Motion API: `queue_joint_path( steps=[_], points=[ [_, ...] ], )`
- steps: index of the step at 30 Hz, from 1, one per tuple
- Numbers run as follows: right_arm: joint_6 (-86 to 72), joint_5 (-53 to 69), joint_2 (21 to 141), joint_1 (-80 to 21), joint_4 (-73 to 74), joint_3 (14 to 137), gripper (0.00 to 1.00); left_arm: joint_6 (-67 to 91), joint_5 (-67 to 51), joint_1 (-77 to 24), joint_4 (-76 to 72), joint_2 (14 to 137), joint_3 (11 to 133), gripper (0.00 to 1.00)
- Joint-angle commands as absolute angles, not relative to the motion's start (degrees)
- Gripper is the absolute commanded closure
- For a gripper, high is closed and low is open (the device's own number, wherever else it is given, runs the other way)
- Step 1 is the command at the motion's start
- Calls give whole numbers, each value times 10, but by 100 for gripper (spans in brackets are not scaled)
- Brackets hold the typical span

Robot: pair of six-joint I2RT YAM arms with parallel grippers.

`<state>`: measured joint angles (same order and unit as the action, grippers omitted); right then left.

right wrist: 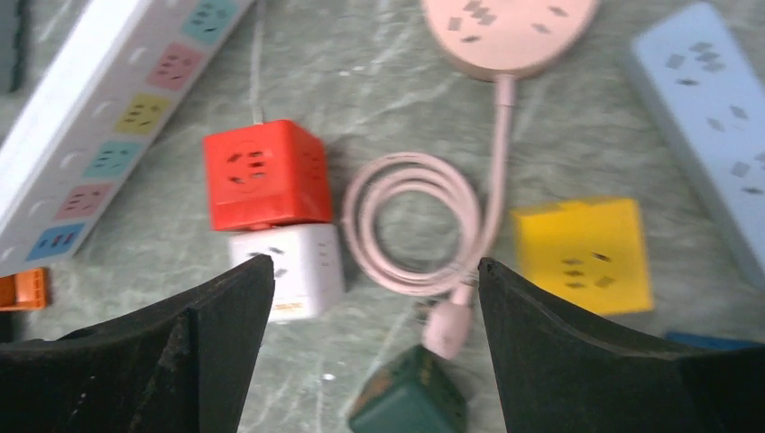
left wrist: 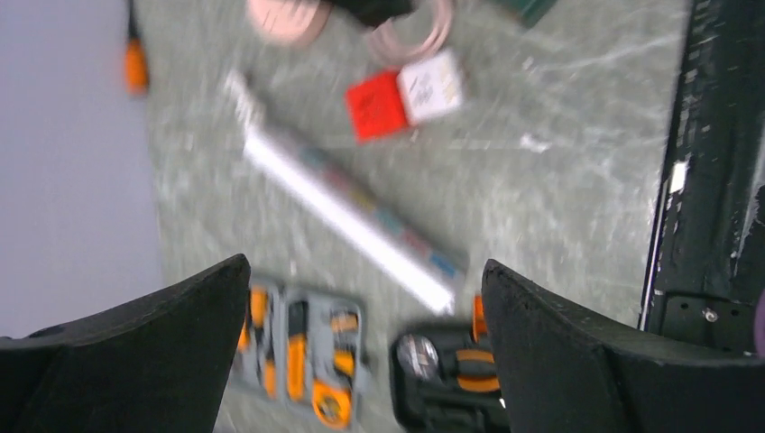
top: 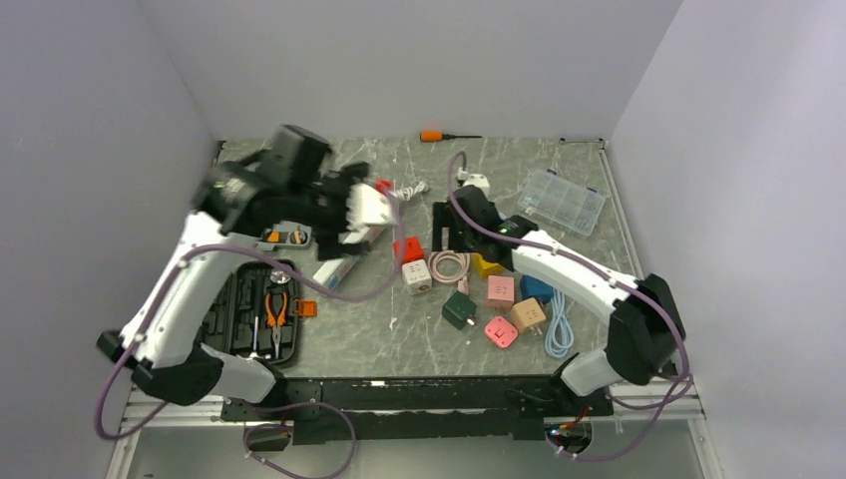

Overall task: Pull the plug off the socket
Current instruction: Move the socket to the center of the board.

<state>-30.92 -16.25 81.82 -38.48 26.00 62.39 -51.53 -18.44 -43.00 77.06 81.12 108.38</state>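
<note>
The socket, a long white power strip with coloured outlets (left wrist: 352, 221), lies diagonally on the marble table. It is blurred in the left wrist view. Its end shows in the right wrist view (right wrist: 108, 117) and in the top view (top: 339, 267), partly hidden under my left arm. I see no plug seated in the outlets that show. My left gripper (left wrist: 365, 266) is open and empty, raised above the strip (top: 351, 212). My right gripper (right wrist: 374, 262) is open and empty, above a coiled pink cable (right wrist: 410, 225), to the right of the strip (top: 446, 235).
Red and white cube sockets (right wrist: 266, 176) lie beside the strip. A pink disc (right wrist: 505, 27), a yellow cube (right wrist: 582, 253), a light-blue strip (right wrist: 713, 126) and a green cube (right wrist: 410, 401) lie around. A black tool case (top: 254, 314) and a clear box (top: 562, 200) stand at the sides.
</note>
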Motion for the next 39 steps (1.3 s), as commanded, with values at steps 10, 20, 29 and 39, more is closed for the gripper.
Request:
queue_joint_path(
  steps=[10,20,29,39],
  points=[
    [-291,-122,1028,-470,191,772,0,-448,-165,-115,797,642,885,1],
    [-299,-175,1062,-534,207,757,1,-445,-131,-91,723,538,763,1],
    [-331,-230,1079,-637,250,775,2,-441,-114,-91,728,508,762,1],
    [-320,-229,976,-694,287,815,2,-462,-151,-91,701,466,724,1]
  ],
)
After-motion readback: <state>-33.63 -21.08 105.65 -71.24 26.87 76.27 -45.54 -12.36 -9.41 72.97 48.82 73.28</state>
